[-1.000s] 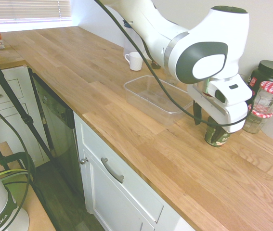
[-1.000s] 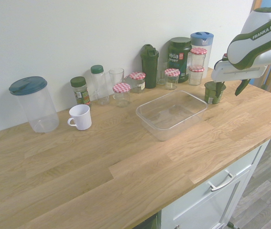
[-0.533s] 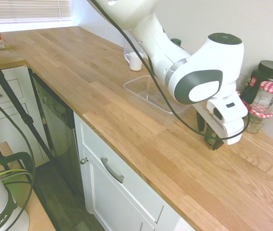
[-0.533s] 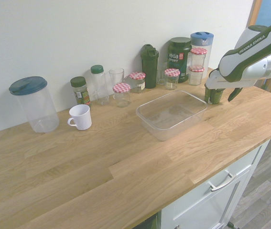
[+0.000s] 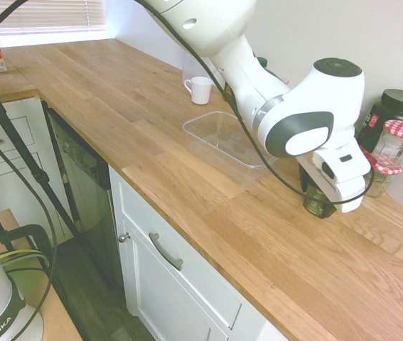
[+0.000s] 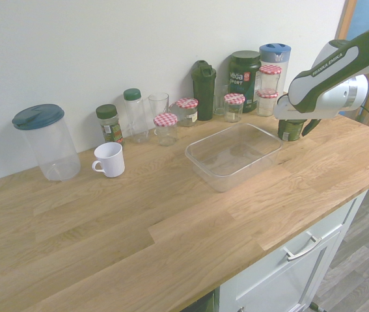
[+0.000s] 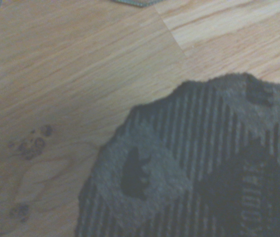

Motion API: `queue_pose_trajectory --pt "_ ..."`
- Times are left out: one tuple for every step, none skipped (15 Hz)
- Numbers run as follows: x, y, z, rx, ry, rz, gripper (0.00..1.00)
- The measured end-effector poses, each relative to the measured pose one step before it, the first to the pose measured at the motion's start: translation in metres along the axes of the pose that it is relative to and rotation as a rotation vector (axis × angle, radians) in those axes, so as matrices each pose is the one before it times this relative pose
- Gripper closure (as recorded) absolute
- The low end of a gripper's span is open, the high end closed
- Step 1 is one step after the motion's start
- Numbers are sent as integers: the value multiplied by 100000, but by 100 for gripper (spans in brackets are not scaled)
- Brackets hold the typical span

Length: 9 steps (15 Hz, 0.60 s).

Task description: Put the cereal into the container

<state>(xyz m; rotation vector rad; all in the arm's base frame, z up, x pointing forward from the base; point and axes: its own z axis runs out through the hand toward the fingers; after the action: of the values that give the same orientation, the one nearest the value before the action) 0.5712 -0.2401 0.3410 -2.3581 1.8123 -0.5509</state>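
Cereal cup (image 6: 289,130) stands upright on our worktop (image 6: 138,234), near the clear container (image 6: 234,159). Our gripper (image 5: 323,202) is positioned at the cup; jaws are parted around it, one finger visible beside the cup.

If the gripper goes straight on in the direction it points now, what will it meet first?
Probably the worktop, just under the fingertips; the wrist view also shows the cereal cup's lid close by. The remaining gap is hard to judge.
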Motion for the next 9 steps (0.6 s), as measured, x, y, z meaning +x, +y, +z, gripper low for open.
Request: queue_pose_trajectory --pt "144 -338 -168 573 420 -151 0" --pt "70 -224 -114 369 303 -154 0" --pt "48 -164 4 162 206 -142 0" --pt "-5 -129 89 55 101 -164 100" --pt "54 -172 82 164 140 -68 100" --pt "22 -146 95 239 171 -18 100" --pt "-38 -74 60 258 103 70 100" --pt "-24 -30 3 137 -19 122 100" --pt "-43 -61 -16 122 16 -31 100"
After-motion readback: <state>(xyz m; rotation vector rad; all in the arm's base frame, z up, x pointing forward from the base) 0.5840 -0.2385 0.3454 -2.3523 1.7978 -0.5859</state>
